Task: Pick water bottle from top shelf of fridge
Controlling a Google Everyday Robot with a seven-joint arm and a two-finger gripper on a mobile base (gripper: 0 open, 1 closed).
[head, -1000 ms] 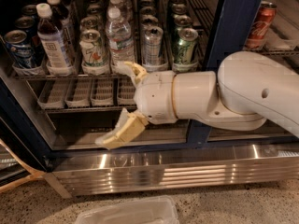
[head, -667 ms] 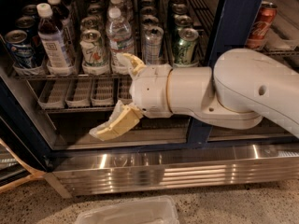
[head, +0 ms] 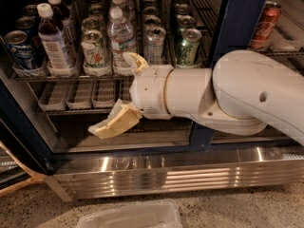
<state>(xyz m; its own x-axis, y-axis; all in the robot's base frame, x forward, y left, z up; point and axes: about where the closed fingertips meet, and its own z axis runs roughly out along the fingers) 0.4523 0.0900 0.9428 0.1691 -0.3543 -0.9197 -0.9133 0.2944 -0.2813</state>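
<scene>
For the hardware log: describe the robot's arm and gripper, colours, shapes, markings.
The arm is a thick white shell of smooth rounded segments, with thin seam rings at the cylindrical wrist and one small dark hole on the large link. No cables or lettering show. The two-finger gripper, in front of the blue-framed fridge, has pale yellow fingers: one slim and curved, one blocky.

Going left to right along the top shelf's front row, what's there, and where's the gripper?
Blue can, dark drink bottle, pale printed can, water bottle, silver can, green can. The gripper hangs open just below the water bottle.
</scene>
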